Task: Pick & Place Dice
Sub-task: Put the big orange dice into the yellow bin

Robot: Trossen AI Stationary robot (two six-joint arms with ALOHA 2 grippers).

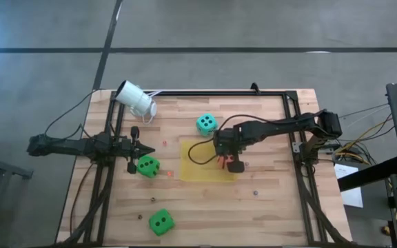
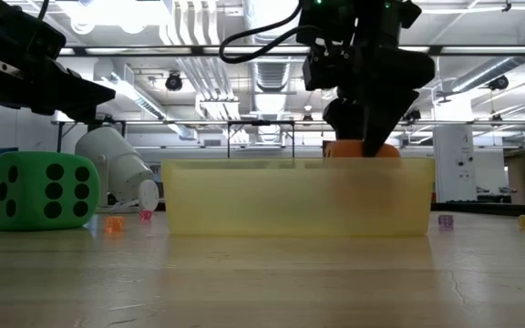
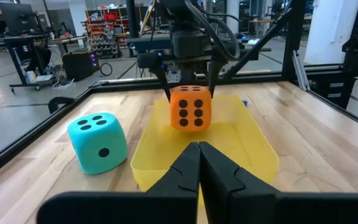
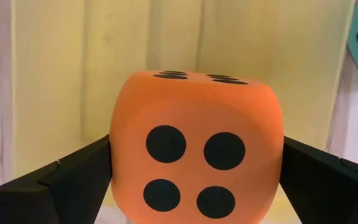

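Orange-red die (image 4: 196, 171) sits clamped between right gripper (image 4: 197, 180) fingers.

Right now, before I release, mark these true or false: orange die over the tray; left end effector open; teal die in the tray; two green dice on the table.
1. The right end effector holds the orange die above the yellow tray. True.
2. The left end effector is open. False: shut, empty.
3. The teal die lies in the tray. False: on the table beside it.
4. Two green dice sit on the table. True.
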